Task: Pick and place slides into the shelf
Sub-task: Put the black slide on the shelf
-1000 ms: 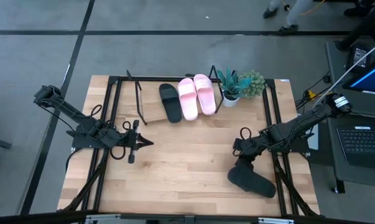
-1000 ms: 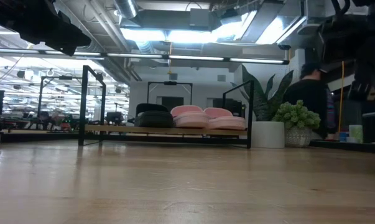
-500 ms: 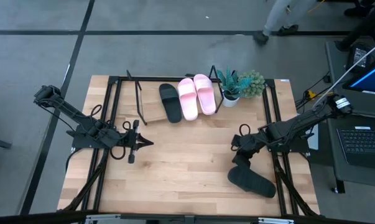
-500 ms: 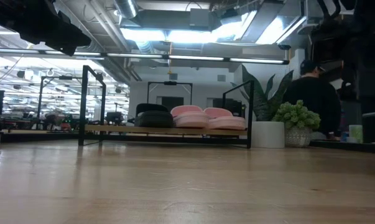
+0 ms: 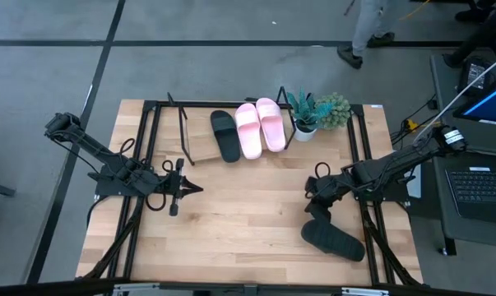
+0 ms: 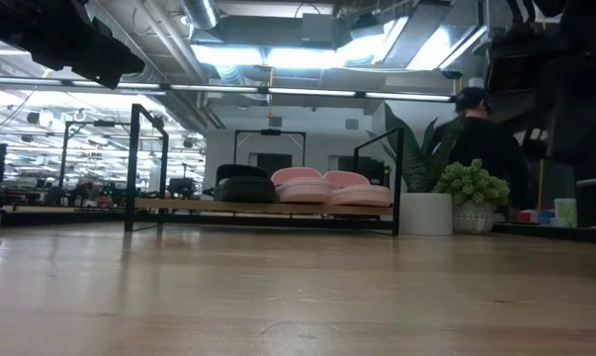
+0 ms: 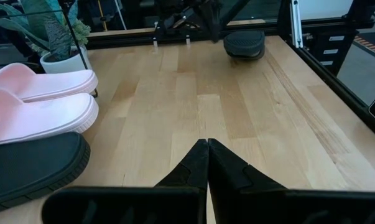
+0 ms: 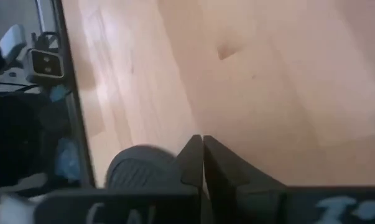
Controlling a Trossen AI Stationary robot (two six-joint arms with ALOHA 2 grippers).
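Note:
The shelf stands at the table's far edge. A black slide and two pink slides lie side by side on its board, as the low view shows. A second black slide lies flat on the table near the right edge, also seen in the left wrist view. My right gripper is shut and hovers just beyond that slide's far end, fingertips over bare wood. My left gripper is shut and waits at the table's left side.
Two potted plants stand right of the shelf, next to the outer pink slide. Black frame rails run along both sides of the table. Bare wood lies between the two grippers. A person walks on the floor beyond the far edge.
My right gripper has moved a little toward the table's left and far edges, staying shut. The black slide beside it has kept its place. The person beyond the far edge has walked on.

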